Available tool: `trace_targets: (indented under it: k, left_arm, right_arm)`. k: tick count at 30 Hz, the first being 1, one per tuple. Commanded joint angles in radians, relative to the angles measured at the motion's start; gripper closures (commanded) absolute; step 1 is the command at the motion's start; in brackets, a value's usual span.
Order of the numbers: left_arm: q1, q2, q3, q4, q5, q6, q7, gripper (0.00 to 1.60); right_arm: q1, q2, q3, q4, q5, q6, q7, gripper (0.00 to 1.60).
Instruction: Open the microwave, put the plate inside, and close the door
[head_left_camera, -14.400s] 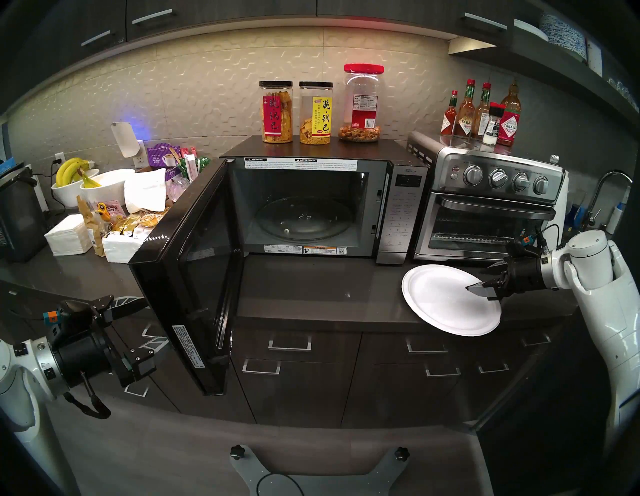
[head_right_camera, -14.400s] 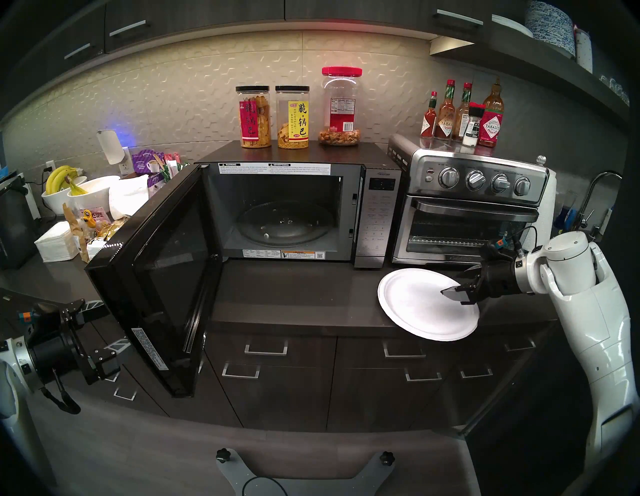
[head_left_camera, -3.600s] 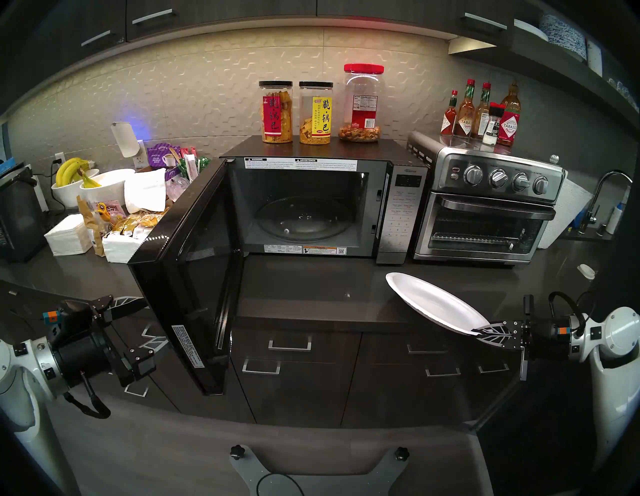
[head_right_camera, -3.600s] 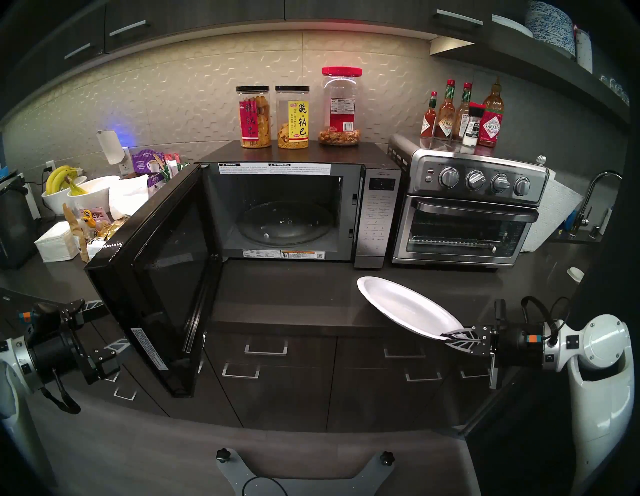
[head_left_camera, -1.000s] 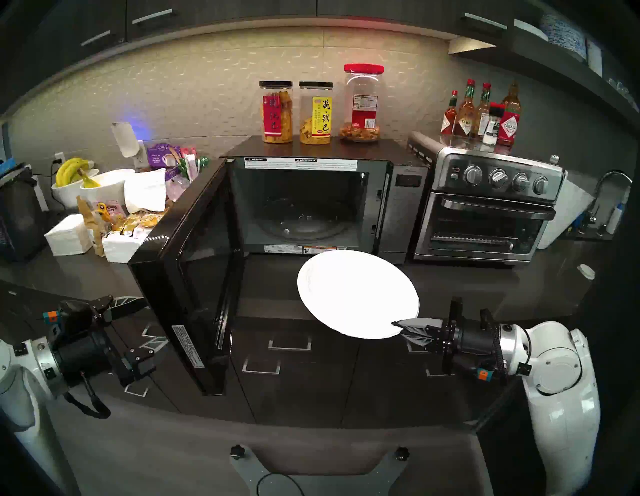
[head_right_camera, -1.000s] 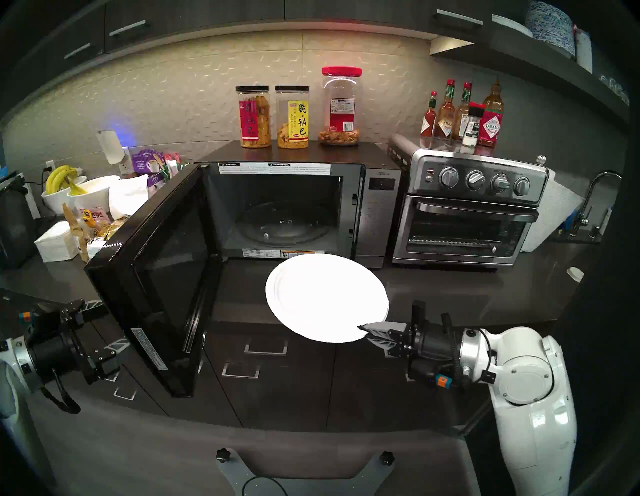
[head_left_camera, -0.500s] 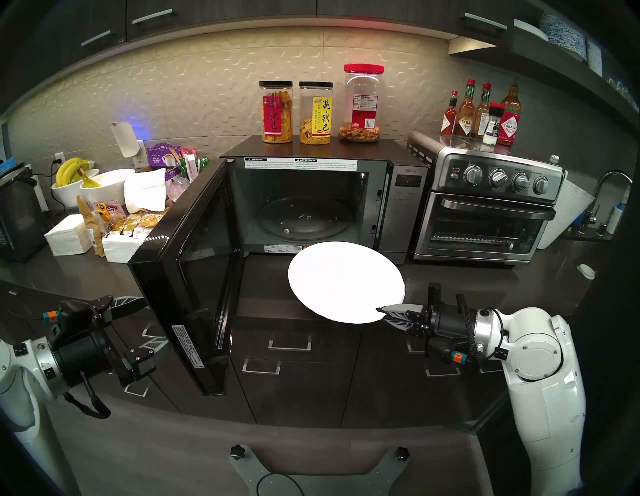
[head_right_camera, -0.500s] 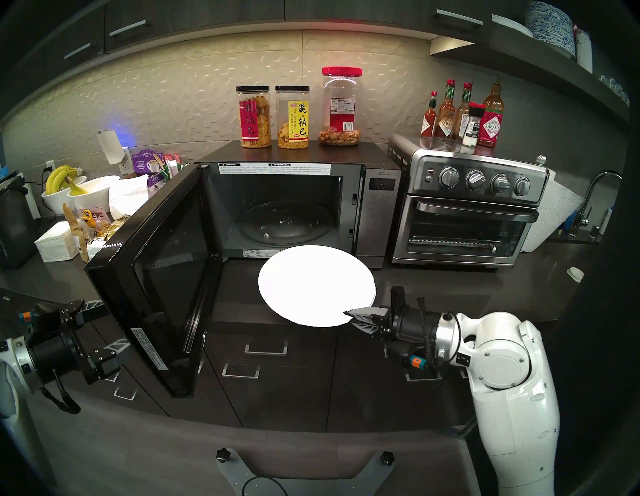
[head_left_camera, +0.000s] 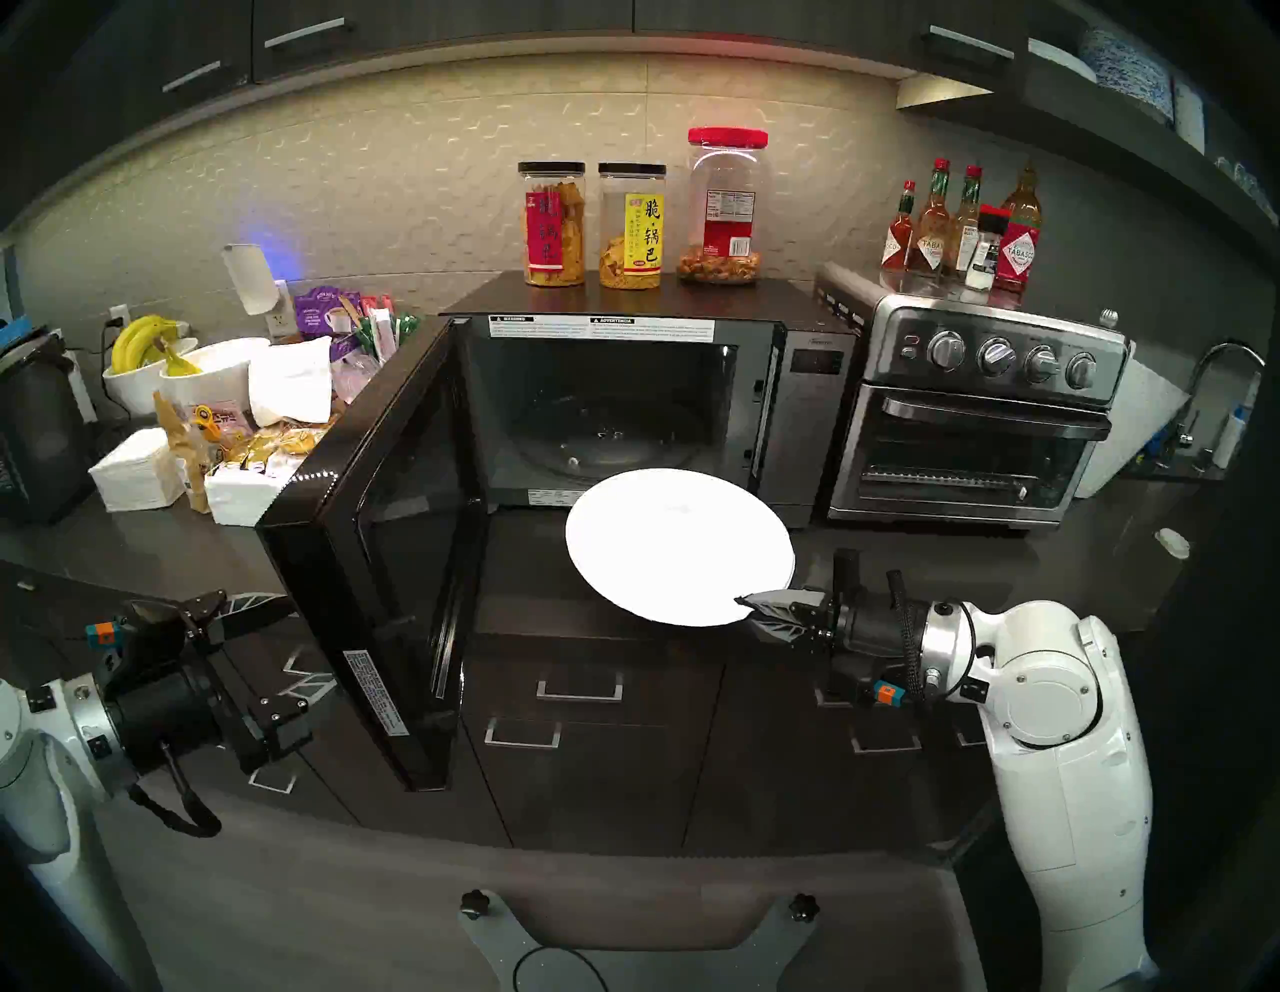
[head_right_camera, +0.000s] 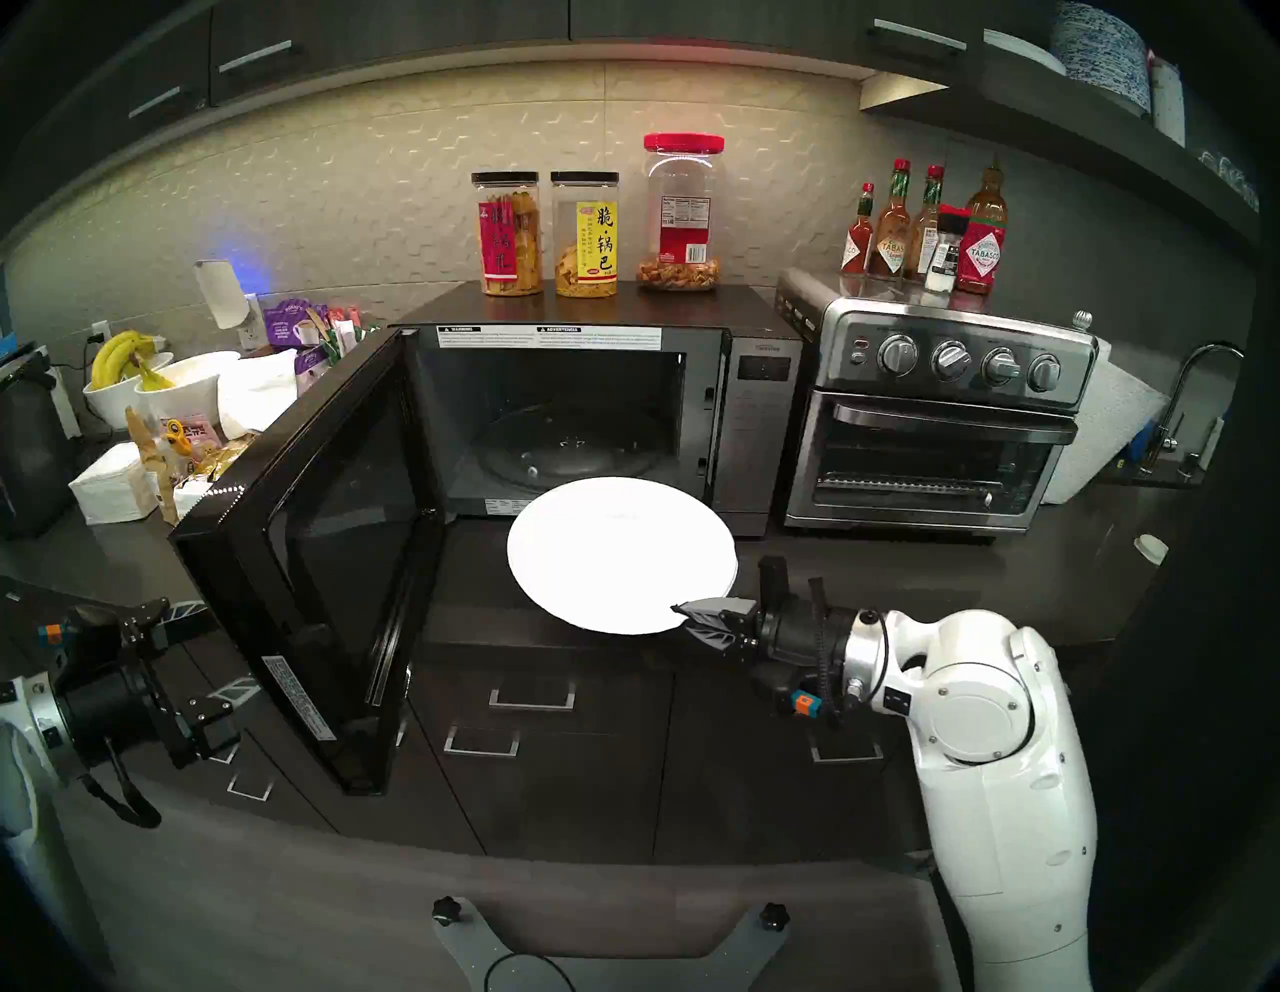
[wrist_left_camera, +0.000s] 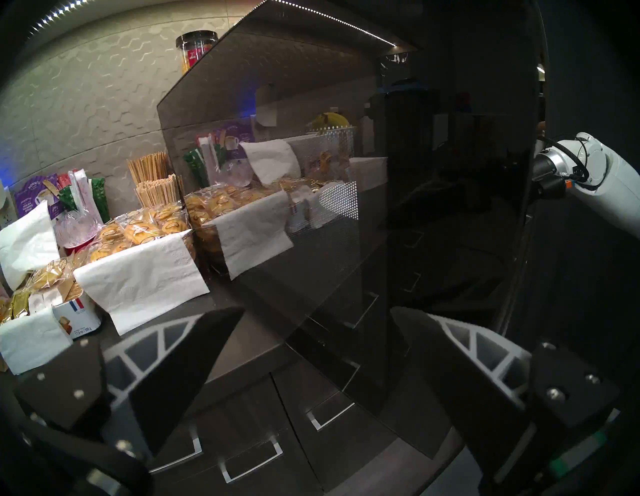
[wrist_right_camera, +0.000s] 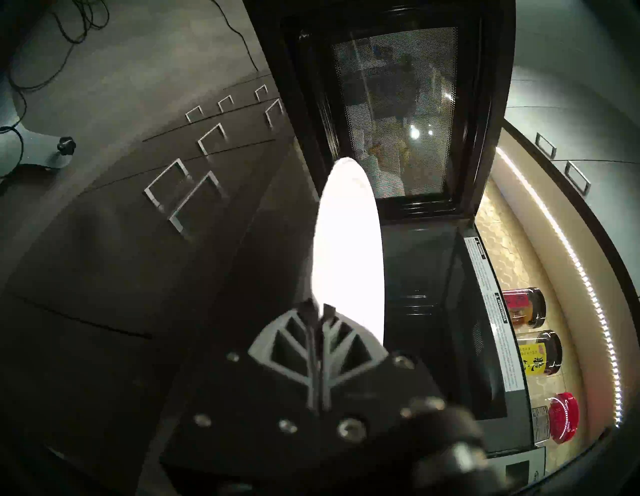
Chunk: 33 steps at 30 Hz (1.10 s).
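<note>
dark countertop (head_left_camera: 935, 554); 3 jars (head_left_camera: 632, 225) atop open microwave (head_left_camera: 796, 415).

Both head views look down from above onto the counter, facing the open microwave (head_left_camera: 623, 409). The left wrist view sits close behind the door (wrist_left_camera: 433, 190), facing its outer glass. The right wrist view, rolled sideways, looks along the plate (wrist_right_camera: 346, 249) into the same microwave.

The right gripper (head_left_camera: 747, 601) reaches forward and leftward, its fingers pinched together on a thin edge. The left gripper (head_left_camera: 277, 644) hangs low with jaws spread wide, holding nothing.
</note>
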Motion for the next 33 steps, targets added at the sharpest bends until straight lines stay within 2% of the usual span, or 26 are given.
trace_targets:
  k: [1,11,19,33]
  left_arm:
    - [0.002,0.002,0.0,-0.009,-0.004,0.001,-0.007,0.0]
    - [0.002,0.002,0.0,-0.009,-0.004,0.001,-0.007,0.0]
    - [0.002,0.002,0.0,-0.009,-0.004,0.001,-0.007,0.0]
    - [0.002,0.002,0.0,-0.009,-0.004,0.001,-0.007,0.0]
  right_arm:
    - [0.053,-0.045,-0.037,-0.003,-0.034,0.011,-0.025,1.6]
    - [0.077,-0.094,-0.09,0.014,-0.133,0.01,-0.07,1.6]
    - [0.146,-0.13,-0.141,0.041,-0.213,0.053,-0.075,1.6]
    - [0.228,-0.171,-0.186,0.085,-0.267,0.102,-0.076,1.6]
